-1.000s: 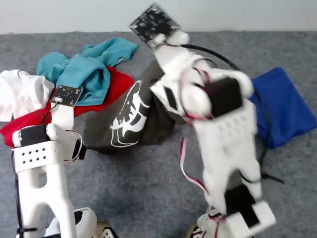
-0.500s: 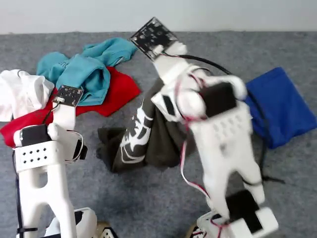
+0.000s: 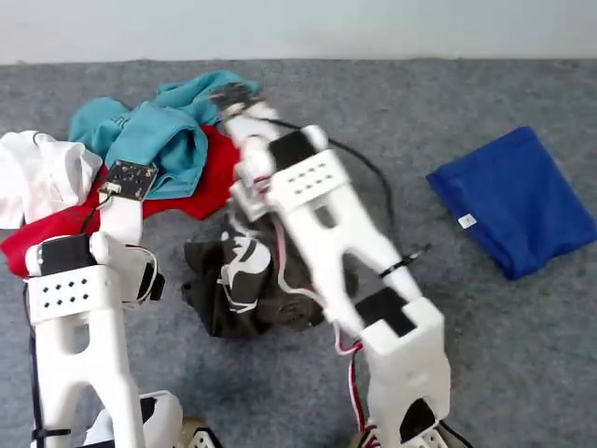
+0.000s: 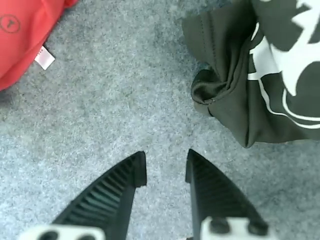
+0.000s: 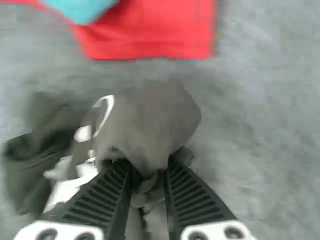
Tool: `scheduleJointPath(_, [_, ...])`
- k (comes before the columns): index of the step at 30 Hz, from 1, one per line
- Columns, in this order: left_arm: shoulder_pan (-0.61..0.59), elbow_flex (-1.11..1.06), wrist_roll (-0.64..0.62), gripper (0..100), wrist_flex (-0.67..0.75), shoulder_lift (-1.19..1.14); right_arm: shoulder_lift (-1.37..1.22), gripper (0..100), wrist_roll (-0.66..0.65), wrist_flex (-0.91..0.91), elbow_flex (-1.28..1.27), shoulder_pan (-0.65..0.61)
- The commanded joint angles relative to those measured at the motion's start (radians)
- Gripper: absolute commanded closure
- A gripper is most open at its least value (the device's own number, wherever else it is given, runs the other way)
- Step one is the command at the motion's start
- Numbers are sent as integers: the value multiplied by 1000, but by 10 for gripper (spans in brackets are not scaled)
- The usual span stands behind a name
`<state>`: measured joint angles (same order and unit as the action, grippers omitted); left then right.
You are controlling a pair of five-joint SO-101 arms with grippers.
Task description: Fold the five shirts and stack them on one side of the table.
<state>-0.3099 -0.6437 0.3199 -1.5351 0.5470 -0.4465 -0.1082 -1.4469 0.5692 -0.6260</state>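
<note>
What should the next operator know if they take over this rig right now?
Right gripper: shut on a bunch of the dark shirt with the white print, which lies crumpled mid-table.
Left gripper: open and empty, over bare table beside that shirt.
Done: blue shirt lies folded on the right side.
Left: dark shirt unfolded; teal shirt, red shirt and white shirt heaped at far left, teal over red. Fold all four, probably stacking them on the blue one.
</note>
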Motion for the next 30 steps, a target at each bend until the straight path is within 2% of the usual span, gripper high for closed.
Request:
scheduleJointPath(1, [-83, 38, 0, 863, 2, 17, 10, 989, -40, -74, 110, -102])
scheduleJointPath(7, [-301, 150, -71, 863, 2, 17, 7, 989, -163, -189, 189, -194])
scheduleJointPath(11, [-319, 159, -89, 863, 2, 17, 12, 987, -265, -282, 193, -266])
scheduleJointPath(13, [-319, 157, -89, 863, 2, 17, 12, 954, -281, -314, 193, -268])
scheduleJointPath(17, [-319, 157, -89, 863, 2, 17, 36, 836, -284, -349, 192, -216])
scheduleJointPath(20, [-318, 156, -89, 863, 2, 17, 134, 783, -287, -349, 190, -202])
scheduleJointPath(25, [-316, 156, -89, 863, 2, 17, 360, 760, -288, -348, 187, -186])
scheduleJointPath(30, [-308, 154, -89, 863, -3, 15, 410, 760, -288, -346, 123, 5])
